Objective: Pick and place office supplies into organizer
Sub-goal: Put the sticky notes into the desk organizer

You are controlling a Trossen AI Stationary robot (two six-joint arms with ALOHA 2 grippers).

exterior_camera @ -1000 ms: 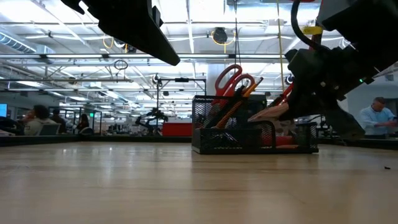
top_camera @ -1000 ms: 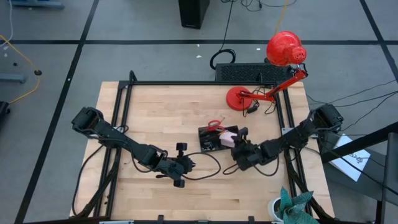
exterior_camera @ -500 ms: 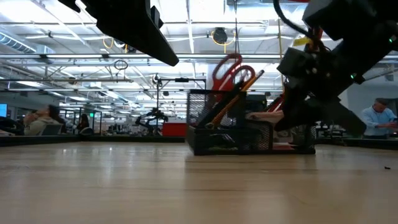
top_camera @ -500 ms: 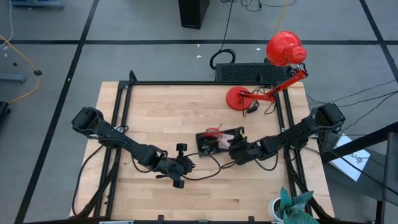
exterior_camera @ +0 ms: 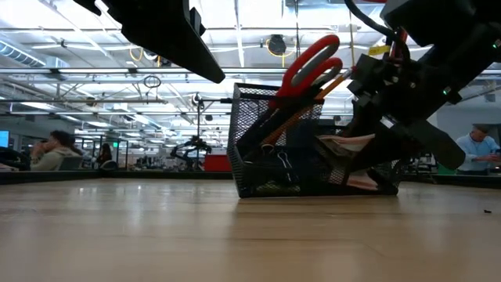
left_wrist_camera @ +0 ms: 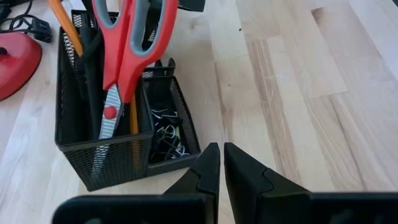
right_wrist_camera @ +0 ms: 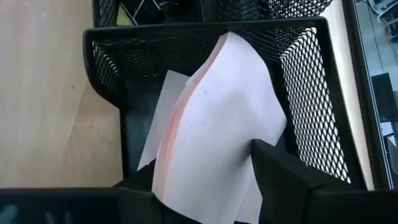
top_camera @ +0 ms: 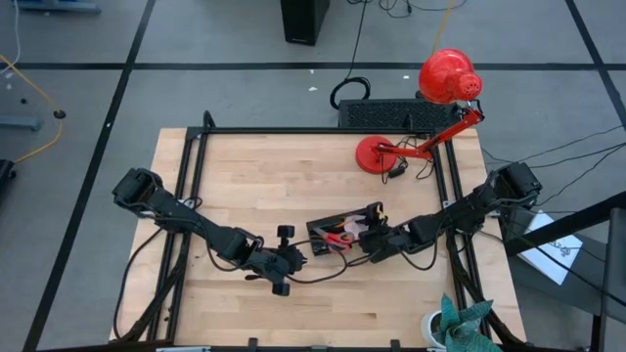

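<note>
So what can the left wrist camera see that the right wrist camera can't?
Only the left wrist view shows the red-handled scissors, the orange pencil and black pens standing in the tall compartment, plus the left hand, shut. Only the right wrist view shows the pink sticky-note pad leaning in its compartment by the right hand. Both show the black mesh organizer and the binder clips.
</note>
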